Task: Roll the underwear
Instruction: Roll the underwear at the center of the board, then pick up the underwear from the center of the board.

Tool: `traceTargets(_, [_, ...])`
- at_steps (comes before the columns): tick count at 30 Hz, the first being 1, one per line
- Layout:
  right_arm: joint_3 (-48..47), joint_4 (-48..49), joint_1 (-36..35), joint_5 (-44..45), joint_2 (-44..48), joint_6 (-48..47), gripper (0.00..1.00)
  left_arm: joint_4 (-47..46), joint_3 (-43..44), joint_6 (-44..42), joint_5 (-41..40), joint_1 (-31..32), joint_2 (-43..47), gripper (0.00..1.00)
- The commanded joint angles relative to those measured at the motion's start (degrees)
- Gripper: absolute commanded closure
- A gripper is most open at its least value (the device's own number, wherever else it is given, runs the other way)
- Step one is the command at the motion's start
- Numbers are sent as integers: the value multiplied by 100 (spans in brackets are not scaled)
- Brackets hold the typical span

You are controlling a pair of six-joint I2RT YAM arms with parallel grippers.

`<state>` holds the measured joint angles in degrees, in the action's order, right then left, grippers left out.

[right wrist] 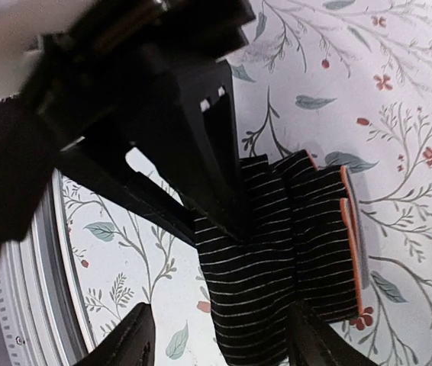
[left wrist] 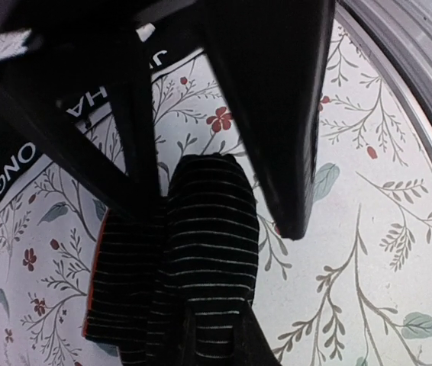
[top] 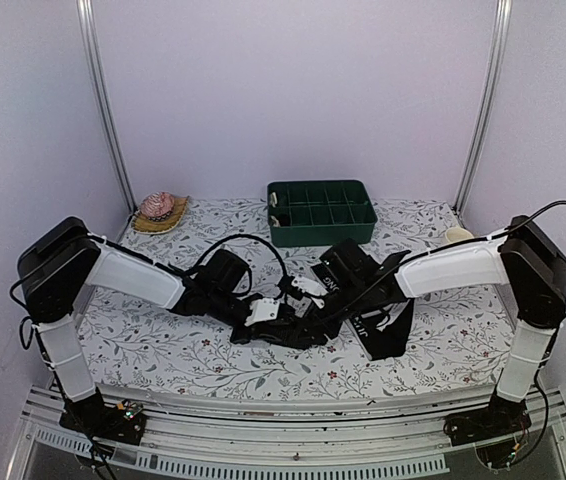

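Note:
The striped underwear [left wrist: 208, 229] [right wrist: 277, 259] lies on the floral tablecloth as a loosely folded bundle, black with thin white stripes and an orange edge [right wrist: 349, 229]. My left gripper [left wrist: 216, 313] is shut on the near end of this bundle. My right gripper [right wrist: 224, 328] is open, its fingers [right wrist: 136, 339] straddling the bundle's other end. A black waistband with white lettering [left wrist: 6, 164] lies to the right. In the top view both grippers [top: 281, 320] meet over the dark bundle at the table's middle. More black underwear fabric [top: 383, 332] lies just right of it.
A green compartment tray [top: 321, 212] stands at the back centre. A woven mat with a pink object [top: 160, 210] sits back left, and a small cream object [top: 458, 235] back right. The metal rail [top: 293, 440] runs along the near edge.

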<state>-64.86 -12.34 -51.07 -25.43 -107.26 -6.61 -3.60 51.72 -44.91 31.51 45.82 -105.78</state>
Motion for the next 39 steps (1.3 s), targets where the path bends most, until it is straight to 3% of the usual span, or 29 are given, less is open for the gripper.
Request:
traceTargets(1, [205, 403, 306, -378, 510, 174, 36, 613, -27, 62, 21, -38, -236, 100])
traceTargets(12, [-277, 463, 705, -1053, -343, -7, 24, 636, -24, 61, 41, -33, -198, 100])
traceTargets(27, [-697, 321, 750, -2198, -999, -210, 22, 671, 41, 218, 16, -30, -205, 100])
traceTargets(39, [-754, -34, 541, -1810, -1073, -569, 24, 942, 364, 542, 244, -155, -383, 100])
